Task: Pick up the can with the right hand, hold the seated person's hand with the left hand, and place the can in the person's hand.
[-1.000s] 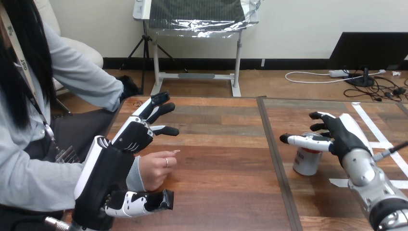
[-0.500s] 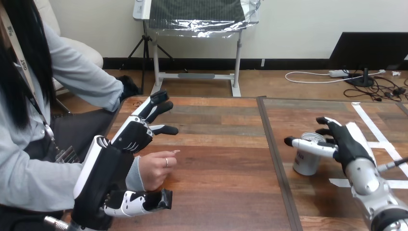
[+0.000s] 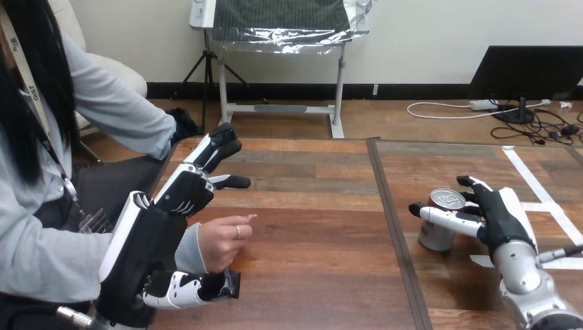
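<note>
Since a second ago your right hand (image 3: pixel 498 218) has been sinking lower and coming nearer, so the can (image 3: pixel 434 238) is now poking up between thumb and fingers instead of having its top partly hidden behind the thumb. Your left hand (image 3: pixel 184 194) is drifting a touch toward the far side, nothing more, and the person's hand (image 3: pixel 220 242) isn't budging.

Where things are sitting: the can is standing upright on the right half of the table (image 3: pixel 309 227), long axis straight up, right against the left side of your right hand. The thumb is reaching across its near face and the fingers are hanging by its far right rim. They're looking relaxed rather than clamped, so I'm calling that hand open around the can, not gripping yet. With the can already in the gap, closing is probably all you're needing.

Your left hand is spread open too, fingers pointing far, hovering just past the person's hand. That hand is resting loosely curled on the left side of the table beside your left forearm, so you're not holding it yet.

Label-wise, the can is showing red print on a pale band, too small for reading.
</note>
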You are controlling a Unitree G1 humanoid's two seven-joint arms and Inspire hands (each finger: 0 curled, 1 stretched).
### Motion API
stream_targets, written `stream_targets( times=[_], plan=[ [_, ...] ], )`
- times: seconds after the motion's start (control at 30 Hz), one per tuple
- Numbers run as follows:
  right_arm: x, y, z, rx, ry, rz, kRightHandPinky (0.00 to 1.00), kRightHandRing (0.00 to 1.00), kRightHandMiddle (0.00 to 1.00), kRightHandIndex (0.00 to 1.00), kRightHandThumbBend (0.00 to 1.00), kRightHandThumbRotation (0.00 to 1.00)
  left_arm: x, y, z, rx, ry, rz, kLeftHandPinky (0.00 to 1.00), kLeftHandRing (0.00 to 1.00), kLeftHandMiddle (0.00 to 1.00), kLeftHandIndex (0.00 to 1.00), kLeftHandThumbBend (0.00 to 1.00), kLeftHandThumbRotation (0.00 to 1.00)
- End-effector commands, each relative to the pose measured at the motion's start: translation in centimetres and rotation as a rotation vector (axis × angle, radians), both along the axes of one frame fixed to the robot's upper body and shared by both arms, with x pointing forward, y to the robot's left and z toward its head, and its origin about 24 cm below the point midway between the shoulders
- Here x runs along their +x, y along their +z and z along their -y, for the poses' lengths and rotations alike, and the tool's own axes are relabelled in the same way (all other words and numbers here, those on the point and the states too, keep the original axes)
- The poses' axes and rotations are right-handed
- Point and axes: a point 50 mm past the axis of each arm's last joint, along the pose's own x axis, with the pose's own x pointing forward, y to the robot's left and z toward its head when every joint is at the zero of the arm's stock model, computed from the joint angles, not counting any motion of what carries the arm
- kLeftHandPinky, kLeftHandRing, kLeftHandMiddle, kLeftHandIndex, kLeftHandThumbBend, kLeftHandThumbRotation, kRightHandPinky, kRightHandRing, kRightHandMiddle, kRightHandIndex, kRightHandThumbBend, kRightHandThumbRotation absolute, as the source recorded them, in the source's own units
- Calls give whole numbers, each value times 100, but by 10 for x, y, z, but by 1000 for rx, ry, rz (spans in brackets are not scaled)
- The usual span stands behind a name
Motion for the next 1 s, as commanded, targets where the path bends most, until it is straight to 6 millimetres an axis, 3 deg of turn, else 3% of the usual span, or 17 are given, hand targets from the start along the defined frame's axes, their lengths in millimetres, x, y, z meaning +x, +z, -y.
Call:
stream_targets(
  times=[0.0, 0.73, 0.97],
  plan=[
    [13, 18, -5, 45, -11, 122, 76, 84, 85, 92, 98, 39, 8, 16, -1, 0, -3, 79, 73, 91, 96, 90, 100, 63],
    [6, 10, -6, 61, -44, 125, 76, 82, 84, 90, 100, 35, 8, 16, -2, -6, -3, 79, 72, 91, 95, 89, 100, 60],
    [5, 8, -7, 60, -49, 115, 70, 79, 83, 89, 100, 32, 8, 16, -2, -2, -6, 77, 72, 91, 95, 89, 100, 61]
  ],
)
